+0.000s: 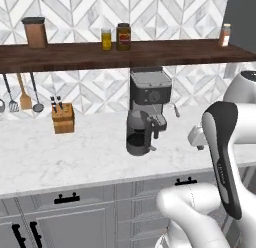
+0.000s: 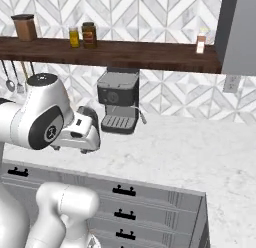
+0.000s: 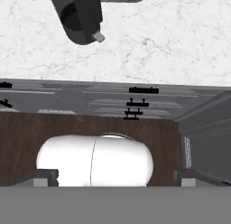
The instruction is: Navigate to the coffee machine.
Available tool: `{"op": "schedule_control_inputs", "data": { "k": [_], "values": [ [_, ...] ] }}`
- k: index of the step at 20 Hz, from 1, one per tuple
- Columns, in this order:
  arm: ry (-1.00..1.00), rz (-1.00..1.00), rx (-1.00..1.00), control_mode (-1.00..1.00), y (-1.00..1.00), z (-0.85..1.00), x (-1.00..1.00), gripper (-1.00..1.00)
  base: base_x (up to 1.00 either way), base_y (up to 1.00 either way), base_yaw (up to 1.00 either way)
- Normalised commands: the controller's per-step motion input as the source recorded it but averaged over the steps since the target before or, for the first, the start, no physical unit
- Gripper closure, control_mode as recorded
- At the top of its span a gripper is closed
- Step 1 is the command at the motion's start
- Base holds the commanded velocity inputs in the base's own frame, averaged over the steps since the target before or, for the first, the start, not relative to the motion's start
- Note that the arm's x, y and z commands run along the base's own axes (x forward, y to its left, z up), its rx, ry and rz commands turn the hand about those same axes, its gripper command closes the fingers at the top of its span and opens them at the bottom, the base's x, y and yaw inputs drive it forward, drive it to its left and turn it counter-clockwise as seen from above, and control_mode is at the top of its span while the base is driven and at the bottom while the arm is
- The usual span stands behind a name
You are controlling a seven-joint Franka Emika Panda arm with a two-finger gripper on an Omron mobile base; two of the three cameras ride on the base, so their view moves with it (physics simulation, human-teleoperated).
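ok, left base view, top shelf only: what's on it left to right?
Brown canister with a dark lid → small yellow jar → dark jar with a red label → small shaker with a pale cap at the far right end. The coffee machine stands on the counter below the shelf, just right of the two jars.

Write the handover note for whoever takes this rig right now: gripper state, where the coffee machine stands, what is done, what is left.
Gripper: its fingertips show at the bottom of the hand view, too little to tell open or shut; nothing seen held.
The tall boxy dark grey coffee machine stands on the white marble counter against the patterned wall, under the dark wooden shelf, a dark grey carafe in front of it.
Done: the base faces the counter with the machine straight ahead.
Left: probably only a final nudge closer, if any.
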Motion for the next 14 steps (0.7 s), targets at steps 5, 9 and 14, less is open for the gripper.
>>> {"op": "schedule_control_inputs", "data": {
  "k": [5, 9, 14],
  "values": [
    [0.0, 0.0, 0.0, 1.0, 0.0, 0.0, 0.0, -1.0, 1.0, -0.29, 0.31],
    [0.0, 0.0, 0.0, 1.0, 0.0, 0.0, 0.0, -1.0, 0.94, 0.33, 0.12],
    [0.0, 0.0, 0.0, 1.0, 0.0, 0.0, 0.0, -1.0, 1.0, 0.32, -0.18]
  ]
}}
